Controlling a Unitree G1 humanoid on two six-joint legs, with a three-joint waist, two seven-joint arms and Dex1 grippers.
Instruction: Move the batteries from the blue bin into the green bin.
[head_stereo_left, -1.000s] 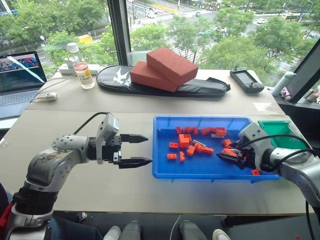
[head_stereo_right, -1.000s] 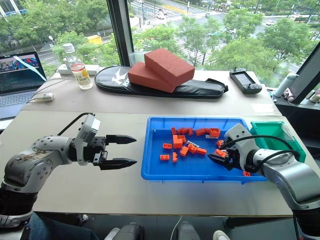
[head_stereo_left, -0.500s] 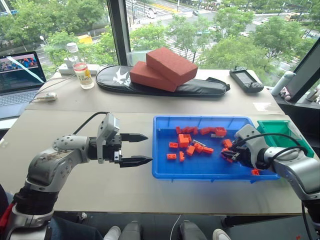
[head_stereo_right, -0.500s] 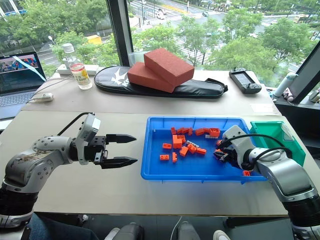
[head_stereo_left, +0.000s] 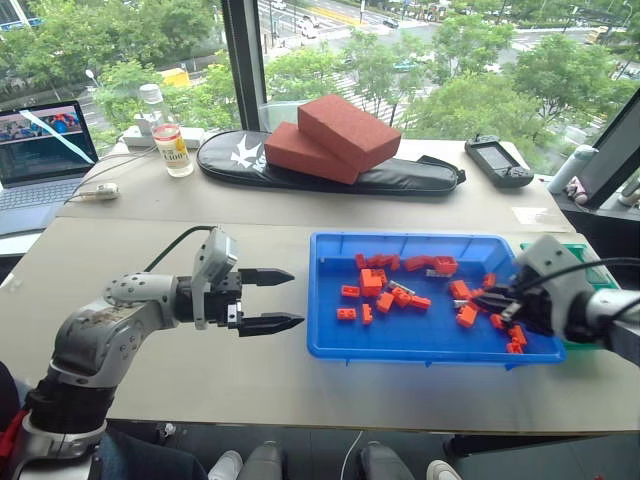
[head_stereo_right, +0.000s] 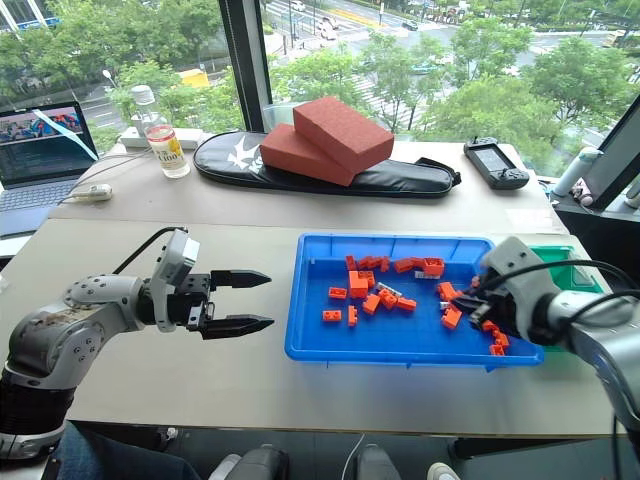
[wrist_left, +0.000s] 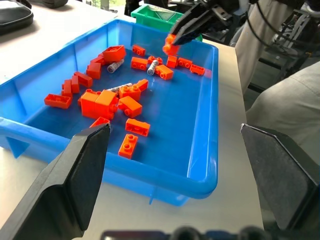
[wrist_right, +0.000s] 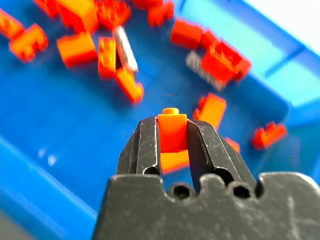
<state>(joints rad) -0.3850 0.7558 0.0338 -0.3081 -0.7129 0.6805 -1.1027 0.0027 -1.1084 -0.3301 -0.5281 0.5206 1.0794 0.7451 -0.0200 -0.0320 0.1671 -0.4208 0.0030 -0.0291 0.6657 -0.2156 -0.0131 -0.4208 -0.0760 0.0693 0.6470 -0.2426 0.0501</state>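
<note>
across the middle of the large shallow bright blue plastic bin (head_stereo_left: 330, 345), among scattered small orange plastic blocks (head_stereo_left: 371, 283), lie the batteries (wrist_left: 115, 65), slim grey-silver cylinders. the left wrist view shows three of them: one near a large orange block, one further toward the far wall, and one half tucked under the block pile. they look light, stiff and smooth, so they would likely roll or slip if pinched at an end; my judgement is that a grasp across the middle of the barrel, fingers square to its length, is safest, and the crowding bricks may get caught along with it.

the right gripper (wrist_right: 172, 137) is closed on a small orange block (wrist_right: 172, 131), not a battery, and hangs above the tray's right end, close to the small teal-green plastic bin (head_stereo_left: 590, 268) just beyond the tray. the left gripper (head_stereo_left: 272, 298) hovers over the bare table (head_stereo_left: 200, 380) left of the tray, its two black fingers spread apart and holding nothing.

the right wrist view makes plain what is pinched: an orange studded brick between the pads, with a silver cylinder lying in the tray below. the head views show the layout of both bins and arms but leave the held piece hard to read. the left wrist view gives the clearest count of batteries and shows the far gripper from the side.
</note>
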